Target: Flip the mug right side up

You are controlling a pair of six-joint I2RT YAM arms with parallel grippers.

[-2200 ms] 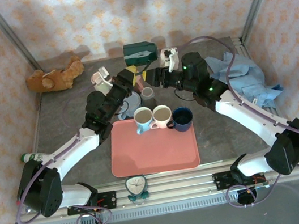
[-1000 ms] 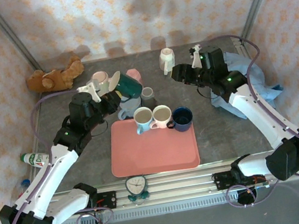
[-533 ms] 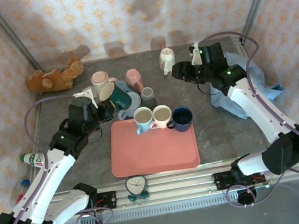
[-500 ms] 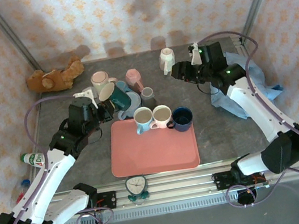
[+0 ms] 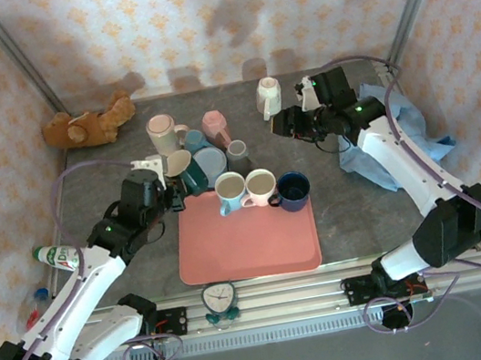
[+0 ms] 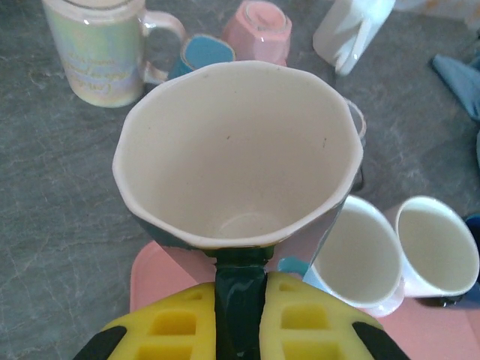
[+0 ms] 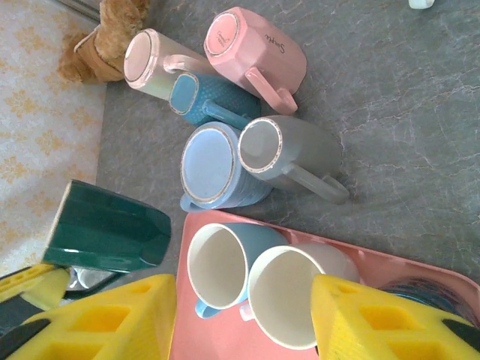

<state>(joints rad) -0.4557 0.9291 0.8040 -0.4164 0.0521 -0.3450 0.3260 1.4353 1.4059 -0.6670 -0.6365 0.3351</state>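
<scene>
Your left gripper, clamped on the handle of the green mug to rotate it, has swung toward the pink tray; your right gripper hangs apart, empty, behind it.

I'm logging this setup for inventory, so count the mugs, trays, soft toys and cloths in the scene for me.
Mugs: 10, counting the green mug in the left tool
Trays: 1
Soft toys: 1
Cloths: 1
Total: 13
</scene>
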